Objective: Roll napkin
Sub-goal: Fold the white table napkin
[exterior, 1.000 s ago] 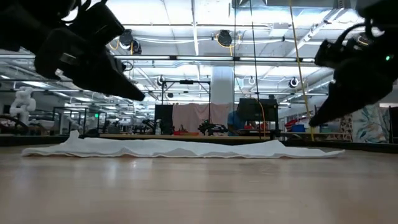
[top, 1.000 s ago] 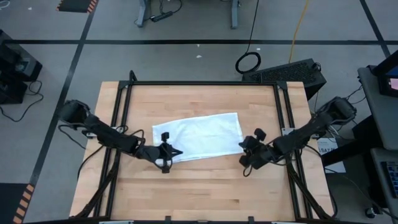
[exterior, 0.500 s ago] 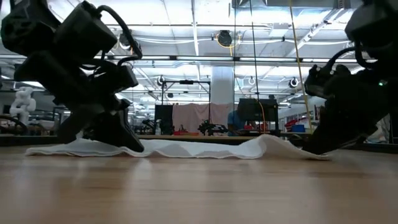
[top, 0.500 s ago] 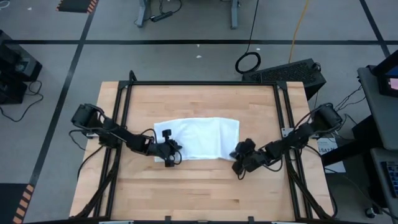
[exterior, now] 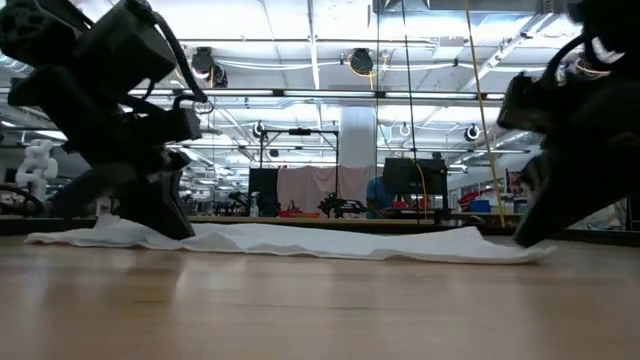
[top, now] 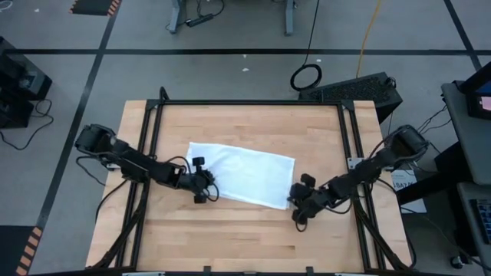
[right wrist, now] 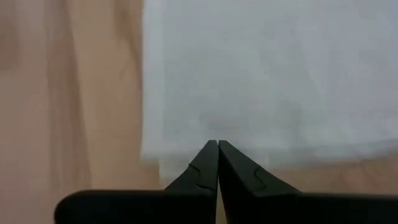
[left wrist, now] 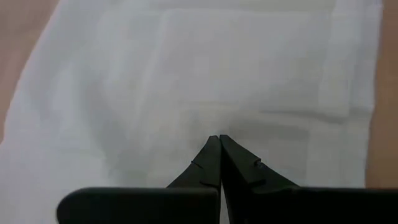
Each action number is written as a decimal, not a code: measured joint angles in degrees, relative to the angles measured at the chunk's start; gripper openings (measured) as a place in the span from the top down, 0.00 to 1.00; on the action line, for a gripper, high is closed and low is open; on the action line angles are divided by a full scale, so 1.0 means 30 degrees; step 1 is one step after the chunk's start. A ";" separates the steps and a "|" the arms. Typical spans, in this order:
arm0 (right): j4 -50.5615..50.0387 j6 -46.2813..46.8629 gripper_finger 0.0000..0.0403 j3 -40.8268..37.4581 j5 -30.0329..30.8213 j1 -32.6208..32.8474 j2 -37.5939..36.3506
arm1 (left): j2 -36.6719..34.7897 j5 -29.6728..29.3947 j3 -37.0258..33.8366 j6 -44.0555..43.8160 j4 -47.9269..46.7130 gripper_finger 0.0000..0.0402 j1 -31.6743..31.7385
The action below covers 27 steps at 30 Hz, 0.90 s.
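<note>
The white napkin point(top: 245, 172) lies spread flat on the wooden table point(top: 245, 238), slanted, with its right end nearer the table's near edge. My left gripper point(top: 209, 188) is shut, slanting down onto the napkin's left near part; its tips point(left wrist: 219, 138) show over white cloth. My right gripper point(top: 294, 202) is shut at the napkin's right near corner, its tips point(right wrist: 217, 143) at the cloth's edge. In the low view the napkin point(exterior: 340, 242) lies low between the left gripper point(exterior: 180, 232) and the right gripper point(exterior: 522, 240). My left gripper presses its shut fingertips down on the napkin's top, near its left near corner point(left wrist: 217, 124), slanting down from the table's left. The cloth lies flat under them. My right gripper presses its shut fingertips down on the napkin's edge by the right near corner point(right wrist: 214, 132), slanting down from the table's right.
A black metal frame point(top: 245, 102) runs around the tabletop, with rails along both sides. Bare wood stretches between the napkin and the near edge. A black case point(top: 357, 88) sits beyond the far right corner.
Both grippers have come down from above the napkin onto it and tipped steeper, staying shut. The right end bunched into a hump, then flattened again. The napkin has turned about: its right end slid toward the near edge, its left end toward the far edge.
</note>
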 joint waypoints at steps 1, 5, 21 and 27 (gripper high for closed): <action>-0.0289 -0.0870 0.99 0.0002 -0.0127 0.0232 -0.0366 | -0.0435 0.0165 -0.0009 0.0012 -0.0234 0.99 -0.0013; -0.0870 -0.4290 0.99 0.0015 -0.0088 0.1535 -0.1432 | -0.1691 0.0128 0.0022 -0.0090 -0.0231 0.99 -0.0013; 0.2050 -1.1147 0.62 -0.0238 0.4101 0.3569 0.1276 | -0.2115 -0.0863 0.0029 -0.0615 0.3055 0.99 -0.0013; 0.3725 -1.2215 0.61 -0.0920 0.3553 0.3301 0.1287 | -0.2115 -0.1024 0.0029 -0.0649 0.3121 0.99 -0.0013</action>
